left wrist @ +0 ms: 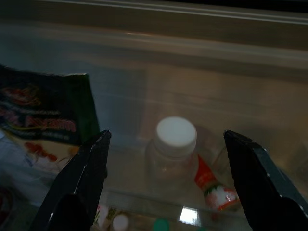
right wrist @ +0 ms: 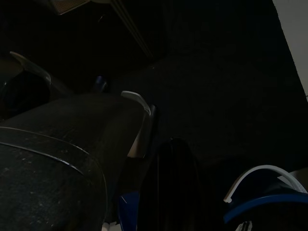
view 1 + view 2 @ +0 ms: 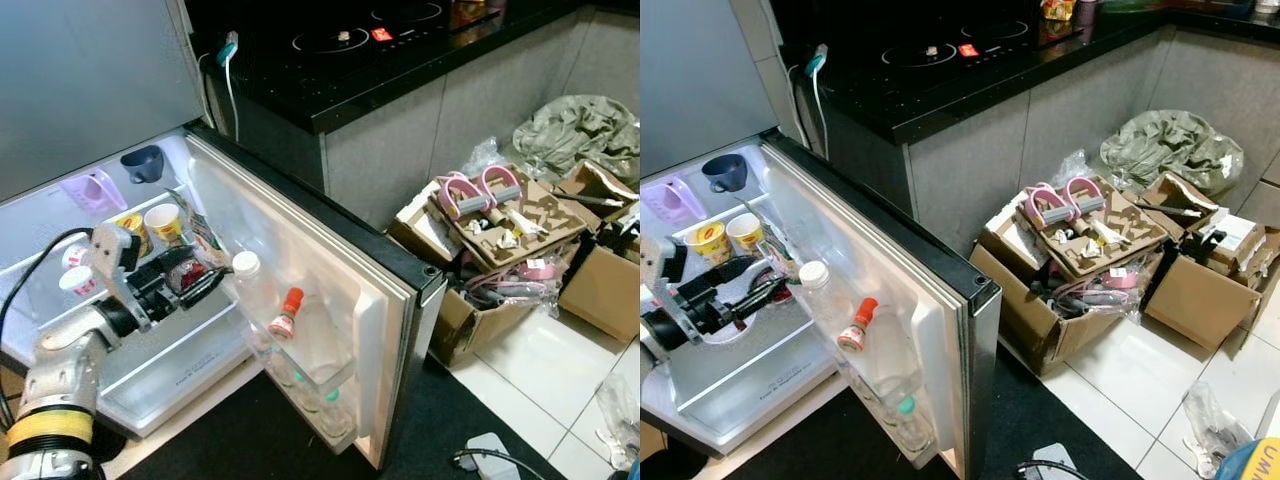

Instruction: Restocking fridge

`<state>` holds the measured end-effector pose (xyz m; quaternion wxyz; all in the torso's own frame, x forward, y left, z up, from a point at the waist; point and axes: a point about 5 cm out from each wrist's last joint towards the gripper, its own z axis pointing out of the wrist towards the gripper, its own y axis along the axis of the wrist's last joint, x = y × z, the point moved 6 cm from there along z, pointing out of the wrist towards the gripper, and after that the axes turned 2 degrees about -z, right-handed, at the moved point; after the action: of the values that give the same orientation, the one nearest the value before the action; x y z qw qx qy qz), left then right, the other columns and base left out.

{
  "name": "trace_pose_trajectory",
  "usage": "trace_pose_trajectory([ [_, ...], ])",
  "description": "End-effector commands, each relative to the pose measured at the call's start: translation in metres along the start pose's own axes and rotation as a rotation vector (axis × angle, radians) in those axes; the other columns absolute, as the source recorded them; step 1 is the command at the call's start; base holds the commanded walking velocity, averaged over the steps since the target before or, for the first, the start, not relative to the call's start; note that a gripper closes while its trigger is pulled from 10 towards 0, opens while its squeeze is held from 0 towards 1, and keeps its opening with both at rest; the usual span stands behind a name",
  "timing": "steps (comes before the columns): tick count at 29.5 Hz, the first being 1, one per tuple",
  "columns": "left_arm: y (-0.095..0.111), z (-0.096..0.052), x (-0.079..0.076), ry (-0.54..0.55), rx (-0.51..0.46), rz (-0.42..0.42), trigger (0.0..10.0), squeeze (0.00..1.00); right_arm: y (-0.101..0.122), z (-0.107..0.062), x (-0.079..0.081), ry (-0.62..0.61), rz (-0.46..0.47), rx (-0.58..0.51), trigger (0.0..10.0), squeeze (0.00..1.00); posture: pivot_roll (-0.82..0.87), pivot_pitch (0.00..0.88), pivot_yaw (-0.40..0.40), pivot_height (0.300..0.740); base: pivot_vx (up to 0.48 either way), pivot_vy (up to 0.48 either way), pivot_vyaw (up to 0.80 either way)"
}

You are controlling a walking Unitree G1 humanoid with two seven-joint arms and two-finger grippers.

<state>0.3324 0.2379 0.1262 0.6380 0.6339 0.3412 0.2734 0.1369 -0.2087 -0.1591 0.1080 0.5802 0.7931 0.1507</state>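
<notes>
Inside the open fridge (image 3: pixel 395 290), the left gripper (image 3: pixel 200 283) reaches at about 9 o'clock of the white-capped bottle (image 3: pixel 246 282) in the door rack, jaws apart. Right gripper: cannot tell, its view is dark.

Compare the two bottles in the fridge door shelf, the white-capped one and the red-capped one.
The white-capped bottle is clear, taller and wider; the red-capped bottle is smaller, with a red and white label. The white-capped one stands upright, while the red-capped one leans. Both sit in the same door shelf.
</notes>
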Motion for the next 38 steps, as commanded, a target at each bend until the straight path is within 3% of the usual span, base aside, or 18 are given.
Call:
trace_pose_trajectory([
  [1,-0.006,0.003,-0.002,-0.009,0.018,-0.003,10.0,0.00,-0.004,0.000,0.003,0.006,0.004,0.004,10.0,0.00,-0.06,0.049,0.069,0.740,0.000,0.000,0.00],
  [2,-0.011,0.013,-0.008,-0.041,0.036,-0.010,10.0,0.00,-0.006,0.000,0.006,0.007,0.017,0.000,10.0,0.00,-0.07,0.071,0.079,0.740,0.000,0.000,0.00],
  [7,-0.017,0.022,-0.014,-0.073,0.052,-0.019,10.0,0.00,-0.012,0.000,0.009,0.011,0.028,0.008,10.0,0.00,-0.08,0.080,0.085,0.740,0.000,0.000,0.00],
  [17,-0.022,0.030,-0.010,-0.026,0.053,-0.008,10.0,0.00,-0.017,-0.001,0.010,0.011,0.039,0.012,10.0,0.00,-0.08,0.095,0.089,0.740,0.000,0.000,0.00],
  [20,-0.023,0.043,-0.014,-0.013,0.026,-0.018,10.0,0.00,-0.020,-0.001,0.012,0.015,0.045,0.010,10.0,0.00,-0.09,0.109,0.094,0.740,0.000,0.000,0.00],
  [24,-0.023,0.047,-0.015,-0.009,0.024,-0.016,10.0,0.00,-0.020,-0.001,0.013,0.016,0.048,0.009,10.0,0.00,-0.09,0.110,0.095,0.740,0.000,0.000,0.00],
  [25,-0.024,0.050,-0.016,-0.015,0.023,-0.026,3.6,0.00,-0.020,-0.001,0.012,0.014,0.049,0.007,10.0,0.00,-0.10,0.114,0.096,0.740,0.000,0.000,0.00],
  [27,-0.024,0.050,-0.016,-0.015,0.023,-0.026,3.6,0.00,-0.020,-0.001,0.012,0.014,0.049,0.007,10.0,0.00,-0.10,0.114,0.096,0.740,0.000,0.000,0.00],
  [28,-0.025,0.051,-0.017,-0.025,0.024,-0.039,0.0,0.00,-0.020,-0.002,0.012,0.012,0.051,0.006,10.0,0.00,-0.10,0.114,0.097,0.740,0.000,0.000,0.00],
  [33,-0.027,0.054,-0.021,-0.047,0.031,-0.044,0.0,0.00,-0.021,-0.002,0.010,0.006,0.057,0.004,10.0,0.00,-0.11,0.117,0.101,0.740,0.000,0.000,0.00],
  [38,-0.024,0.053,-0.014,-0.025,0.028,-0.026,0.0,0.00,-0.021,-0.002,0.010,0.004,0.064,0.004,10.0,0.00,-0.11,0.119,0.104,0.740,0.000,0.000,0.00],
])
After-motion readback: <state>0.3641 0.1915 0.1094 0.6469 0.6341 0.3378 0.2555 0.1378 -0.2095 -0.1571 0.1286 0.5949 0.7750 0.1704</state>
